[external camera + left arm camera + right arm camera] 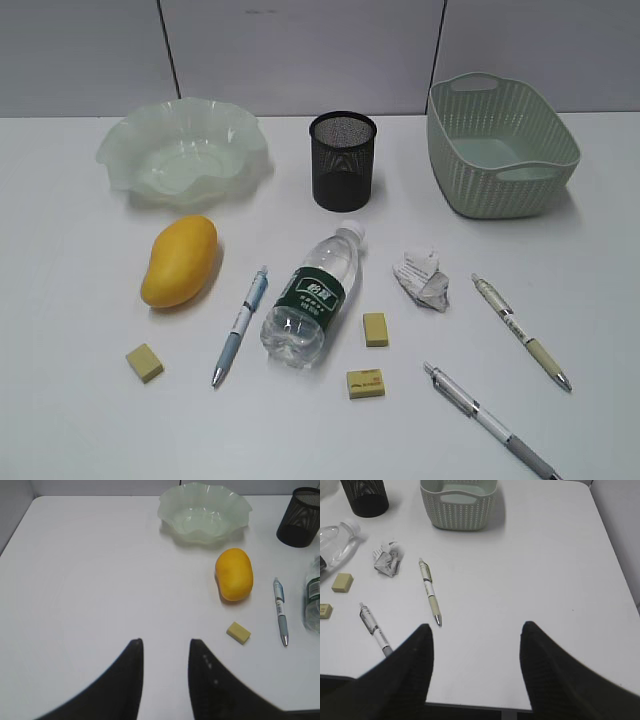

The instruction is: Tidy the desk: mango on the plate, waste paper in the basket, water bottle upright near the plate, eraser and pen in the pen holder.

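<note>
1. Exterior view showed nothing sorted yet: mango (179, 261) lay on the desk (70, 410) just in front of the empty plate (184, 151), and the water bottle (312, 297) was on its side mid-desk.
2. Waste paper (422, 279) sat well short of the basket (500, 145); three pens and three erasers were loose, and the pen holder (343, 160) stood between plate and basket.
3. Left gripper (166, 652) was parted and empty; right gripper (476, 645) was wider, also empty.
4. Judged step: opening reach. Likely left to the mango, with a wider spread needed.
</note>
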Controlling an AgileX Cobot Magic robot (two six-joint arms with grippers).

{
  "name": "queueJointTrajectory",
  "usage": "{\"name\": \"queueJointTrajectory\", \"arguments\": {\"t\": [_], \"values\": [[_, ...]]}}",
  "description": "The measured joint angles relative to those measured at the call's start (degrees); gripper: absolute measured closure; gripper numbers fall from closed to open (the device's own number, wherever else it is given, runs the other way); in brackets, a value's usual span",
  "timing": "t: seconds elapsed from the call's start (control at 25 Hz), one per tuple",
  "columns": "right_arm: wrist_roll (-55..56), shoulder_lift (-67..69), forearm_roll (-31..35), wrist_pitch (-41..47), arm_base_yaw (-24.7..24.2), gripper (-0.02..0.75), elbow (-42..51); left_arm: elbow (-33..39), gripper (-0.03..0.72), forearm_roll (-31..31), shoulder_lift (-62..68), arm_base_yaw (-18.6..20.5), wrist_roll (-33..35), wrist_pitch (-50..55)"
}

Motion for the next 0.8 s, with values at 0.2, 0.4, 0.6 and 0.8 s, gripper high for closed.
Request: {"name": "queueJointTrajectory", "arguments": {"t": [0.2, 0.4, 0.6, 0.8], "values": [[0.0, 0.0, 0.0, 0.0, 0.0, 0.293, 0.0, 0.0, 0.449, 0.0, 0.0, 0.0, 0.0, 0.0], [0.0, 0.0, 0.0, 0.0, 0.0, 0.293, 0.0, 0.0, 0.449, 0.0, 0.0, 0.0, 0.0, 0.0], [0.0, 0.0, 0.0, 0.0, 0.0, 0.293, 0.0, 0.0, 0.449, 0.0, 0.0, 0.0, 0.0, 0.0], [0.0, 0.0, 0.0, 0.0, 0.0, 0.293, 0.0, 0.0, 0.327, 0.4, 0.0, 0.0, 0.0, 0.0]]}}
